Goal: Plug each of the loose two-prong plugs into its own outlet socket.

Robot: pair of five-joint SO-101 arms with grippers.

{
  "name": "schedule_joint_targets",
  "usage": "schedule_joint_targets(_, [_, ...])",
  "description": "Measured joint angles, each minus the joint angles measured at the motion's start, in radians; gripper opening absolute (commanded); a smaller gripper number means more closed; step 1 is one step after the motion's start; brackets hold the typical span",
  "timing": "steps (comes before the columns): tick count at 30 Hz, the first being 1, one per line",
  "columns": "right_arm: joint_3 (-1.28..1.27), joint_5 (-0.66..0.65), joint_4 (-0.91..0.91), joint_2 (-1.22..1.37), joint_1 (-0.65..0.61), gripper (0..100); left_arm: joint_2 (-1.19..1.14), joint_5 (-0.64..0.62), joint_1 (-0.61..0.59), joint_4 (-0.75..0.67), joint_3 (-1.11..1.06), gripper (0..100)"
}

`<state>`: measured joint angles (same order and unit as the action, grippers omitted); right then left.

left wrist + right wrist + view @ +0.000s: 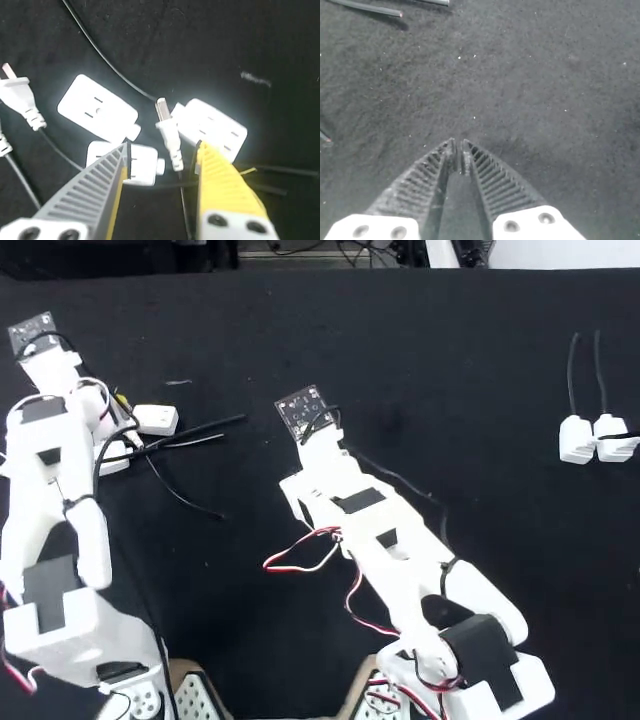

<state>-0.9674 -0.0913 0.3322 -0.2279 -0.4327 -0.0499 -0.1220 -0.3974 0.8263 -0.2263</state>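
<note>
I'm keeping the L gripper (162, 150) part open, gripping nothing, its fingers straddling a white two-prong plug (167, 132) at the table's left side. White outlet blocks (97, 107) are sitting just beside the plug. The R gripper (458, 147) is resting closed and empty over bare black cloth (545, 75) mid-table. I'm judging the plug light, hard and a bit slick, w/ a springy cord. I'm aiming to pinch its flat body behind the prongs, not the cord.

I see a white two-prong plug (167, 131) sitting loose, prongs free, between a flat white outlet (97, 107) and a second outlet (215, 125). Another loose plug (17, 97) lies farther off.
</note>
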Motion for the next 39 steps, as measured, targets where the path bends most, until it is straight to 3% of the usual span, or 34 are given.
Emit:
schedule_joint_targets(8, [0.000, 0.000, 0.000, 0.000, 0.000, 1.1, -0.140, -0.133, 0.000, 0.000, 0.144, 23])
schedule_joint_targets(16, [0.000, 0.000, 0.000, 0.000, 0.000, 1.1, -0.233, -0.153, 0.025, 0.000, 0.241, 23])
schedule_joint_targets(20, [0.000, 0.000, 0.000, 0.000, 0.000, 1.1, -0.276, -0.169, 0.074, 0.000, 0.272, 30])
schedule_joint_targets(39, [0.000, 0.000, 0.000, 0.000, 0.000, 1.1, -0.624, -0.485, 0.103, -0.009, 0.562, 30])
